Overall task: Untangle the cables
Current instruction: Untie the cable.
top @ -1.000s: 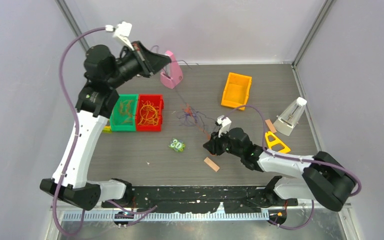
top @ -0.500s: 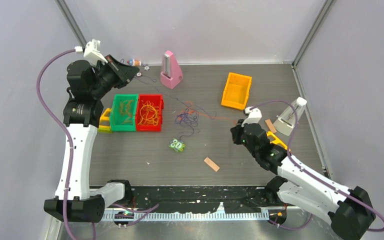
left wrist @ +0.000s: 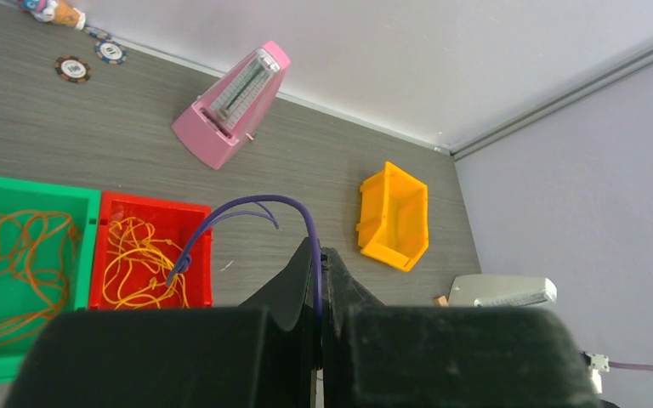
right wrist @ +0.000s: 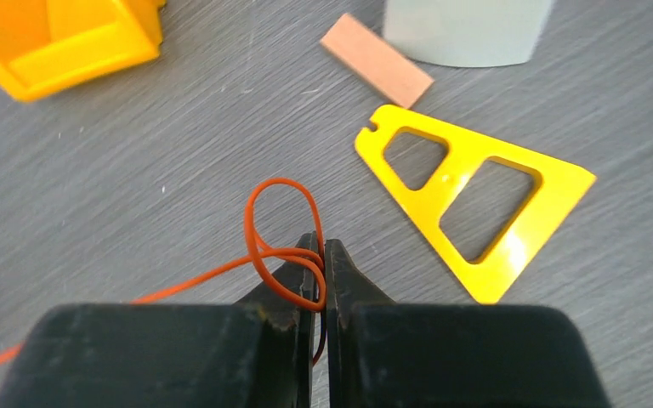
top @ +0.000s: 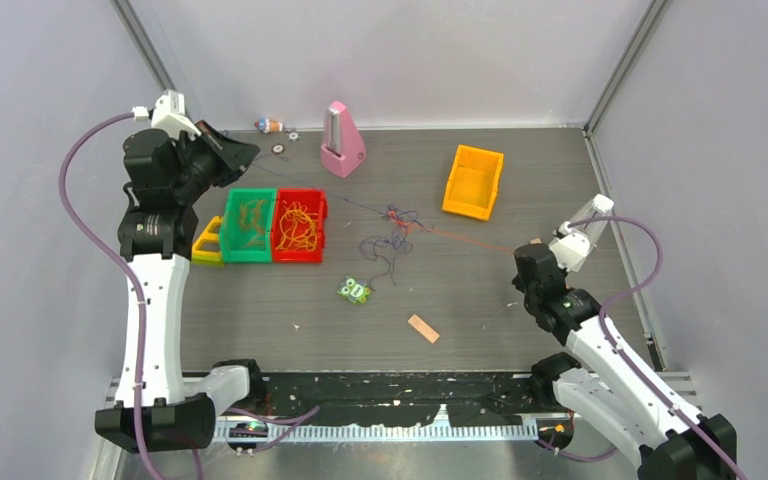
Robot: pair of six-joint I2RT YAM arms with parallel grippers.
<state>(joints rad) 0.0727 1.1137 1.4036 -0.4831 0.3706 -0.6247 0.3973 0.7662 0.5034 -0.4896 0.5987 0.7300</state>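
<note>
Top external view places the cables as a small knot mid-table, just right of the red bin and left of the orange bin. The strands are hair-thin there, so you cannot resolve individual crossings in the knot.

One purple strand runs far-left from the knot to the left gripper. Its fingers are pressed together on the strand, and the loose end arcs out past the tips.

One orange strand runs right to the right gripper. It is pinched between closed fingers, with a loop standing ahead of them. From above, the right fingertips are hidden by the arm. Both lines look straight and taut.

Note the yellow triangle just right of the right gripper; from above the arm covers it.

Bare table lies open on the near side of the knot. The left wall stands close beside the left gripper.
</note>
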